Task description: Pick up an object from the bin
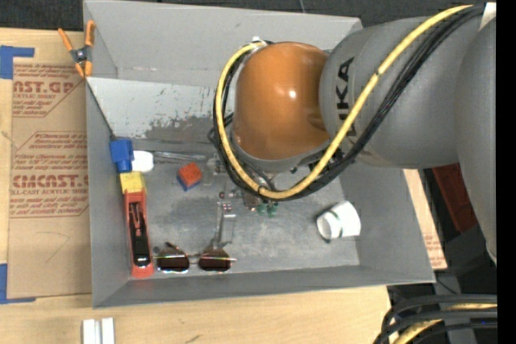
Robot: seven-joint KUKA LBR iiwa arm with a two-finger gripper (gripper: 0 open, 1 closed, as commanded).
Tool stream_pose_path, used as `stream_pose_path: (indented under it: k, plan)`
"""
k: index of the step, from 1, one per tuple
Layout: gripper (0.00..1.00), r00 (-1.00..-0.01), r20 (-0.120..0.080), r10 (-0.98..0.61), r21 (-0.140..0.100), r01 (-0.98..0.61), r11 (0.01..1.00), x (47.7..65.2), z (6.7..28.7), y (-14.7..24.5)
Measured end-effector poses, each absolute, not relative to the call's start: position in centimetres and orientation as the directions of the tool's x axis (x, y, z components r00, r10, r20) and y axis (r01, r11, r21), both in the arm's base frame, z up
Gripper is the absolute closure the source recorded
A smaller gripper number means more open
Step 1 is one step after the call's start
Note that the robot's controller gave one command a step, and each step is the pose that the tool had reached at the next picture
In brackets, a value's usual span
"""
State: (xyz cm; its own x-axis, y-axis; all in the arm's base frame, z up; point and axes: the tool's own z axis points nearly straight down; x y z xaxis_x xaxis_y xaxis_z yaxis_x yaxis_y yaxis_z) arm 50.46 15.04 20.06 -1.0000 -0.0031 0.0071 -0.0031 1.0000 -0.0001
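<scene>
Orange wrist cover [282, 101] over bin [242, 28] centre | gripper [226, 212] under it, between orange cube [189, 176] and near-wall sunglasses [193, 260] | jaws: can't tell | white cup [339, 221] right

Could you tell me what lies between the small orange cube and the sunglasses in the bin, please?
The gripper: in the camera view the stretch from the orange cube to the sunglasses has its thin metal fingers in it.

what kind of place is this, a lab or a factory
Probably a robotics lab's grasping test setup: a KUKA arm reaches over a grey metal bin of unrelated loose things, such as sunglasses, a small orange block and a white cup.
</scene>
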Motion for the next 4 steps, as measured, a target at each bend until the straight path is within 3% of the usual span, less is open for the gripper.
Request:
stream_pose_path:
  k: [1, 2, 3, 4]
  plan:
    - [0.00, -1.000, -0.001, -0.001, 0.001, -0.001, 1.000, 50.6, 20.5, 14.9]
    - [0.00, -0.992, 0.000, -0.128, 0.001, -0.128, 0.992, 49.6, 14.5, 16.3]
    - [0.00, -0.930, 0.000, -0.369, 0.001, -0.369, 0.930, 48.3, 14.8, 19.0]
    - [0.00, -0.970, -0.001, -0.245, 0.002, -0.245, 0.970, 48.0, 12.5, 19.9]
